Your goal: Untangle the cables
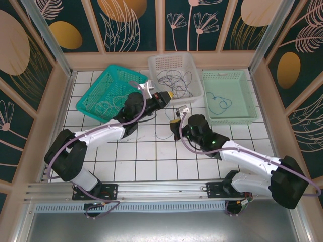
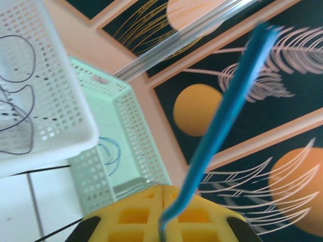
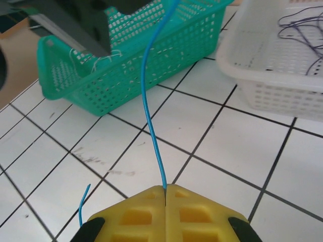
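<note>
In the white basket (image 1: 162, 63), dark cables (image 1: 174, 79) — mint basket (image 1: 230, 121) holds a blue loop (image 1: 221, 102).

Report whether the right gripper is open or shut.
Shut. In the right wrist view the right gripper has its yellow fingers pressed together, no gap, pinching the blue cable that rises from their seam.

My right gripper (image 3: 165, 191) clamped on a blue cable (image 3: 146, 96), cable rising out the top edge, loose end at lower left, teal basket (image 3: 151, 65) behind, white basket (image 3: 272, 70) of dark cables (image 3: 303, 25) right, tiled table (image 3: 227, 146) beneath.
</note>
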Motion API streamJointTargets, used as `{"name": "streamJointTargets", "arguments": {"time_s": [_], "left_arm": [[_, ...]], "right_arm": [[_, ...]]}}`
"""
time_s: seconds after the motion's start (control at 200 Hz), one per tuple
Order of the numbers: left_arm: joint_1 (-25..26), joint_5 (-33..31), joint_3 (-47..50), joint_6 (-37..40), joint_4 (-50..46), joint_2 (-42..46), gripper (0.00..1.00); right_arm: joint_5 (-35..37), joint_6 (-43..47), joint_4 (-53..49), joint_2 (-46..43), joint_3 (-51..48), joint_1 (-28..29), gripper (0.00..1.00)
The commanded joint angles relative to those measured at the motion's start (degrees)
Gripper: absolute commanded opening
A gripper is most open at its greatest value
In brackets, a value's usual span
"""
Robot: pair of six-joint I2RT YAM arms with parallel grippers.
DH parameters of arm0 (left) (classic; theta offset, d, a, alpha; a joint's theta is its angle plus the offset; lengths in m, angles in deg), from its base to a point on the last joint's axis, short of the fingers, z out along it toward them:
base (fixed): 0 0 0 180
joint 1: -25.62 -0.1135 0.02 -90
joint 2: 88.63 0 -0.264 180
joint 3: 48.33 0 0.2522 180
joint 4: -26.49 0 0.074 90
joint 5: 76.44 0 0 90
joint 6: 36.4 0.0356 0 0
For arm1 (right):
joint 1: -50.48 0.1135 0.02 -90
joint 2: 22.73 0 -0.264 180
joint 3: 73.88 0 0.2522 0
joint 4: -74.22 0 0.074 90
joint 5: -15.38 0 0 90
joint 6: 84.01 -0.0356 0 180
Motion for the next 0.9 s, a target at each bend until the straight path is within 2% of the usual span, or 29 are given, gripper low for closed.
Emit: {"name": "streamJointTargets", "arguments": {"time_s": [0.0,0.27,0.53,0.571,0.636,0.696,0.746,0.806,0.866,0.896], "left_arm": [[0.5,-0.4,-3.1,8.4,-10.4,1.2,0.02],[1.7,-3.2,-6.1,15.5,-19.7,1.0,0.02],[1.8,-5.7,-6.4,19.9,-22.7,2.2,0.07],[1.7,-5.7,-6.6,20.3,-23.0,2.2,0.14],[1.8,-6.3,-6.9,21.0,-23.5,2.3,0.41],[1.8,-8.0,-6.7,21.9,-24.0,3.0,0.56],[1.8,-9.8,-6.2,22.6,-24.1,4.3,0.76],[1.8,-12.1,-5.2,24.1,-24.5,6.3,0.84],[1.7,-13.8,-4.2,25.8,-25.4,8.4,0.97],[1.8,-14.6,-3.8,26.8,-26.2,9.2,0.98]], "right_arm": [[-4.4,0.9,-1.5,0.4,1.5,-0.8,0.00],[-10.4,-1.0,-1.7,2.2,1.9,-3.7,0.00],[-16.7,-0.9,-2.6,4.0,2.6,-6.8,0.00],[-17.5,-0.7,-2.8,4.3,2.7,-6.9,0.00],[-18.5,-0.8,-2.6,4.6,3.0,-7.3,0.00],[-18.6,-1.8,-2.1,4.6,2.7,-8.2,0.00],[-19.0,-3.3,-1.2,4.6,2.3,-9.4,0.00],[-19.9,-5.6,-0.2,4.7,1.7,-11.2,0.00],[-20.3,-8.0,0.7,4.5,1.1,-13.6,0.00],[-20.7,-9.1,1.3,4.4,0.7,-14.9,0.00]]}}
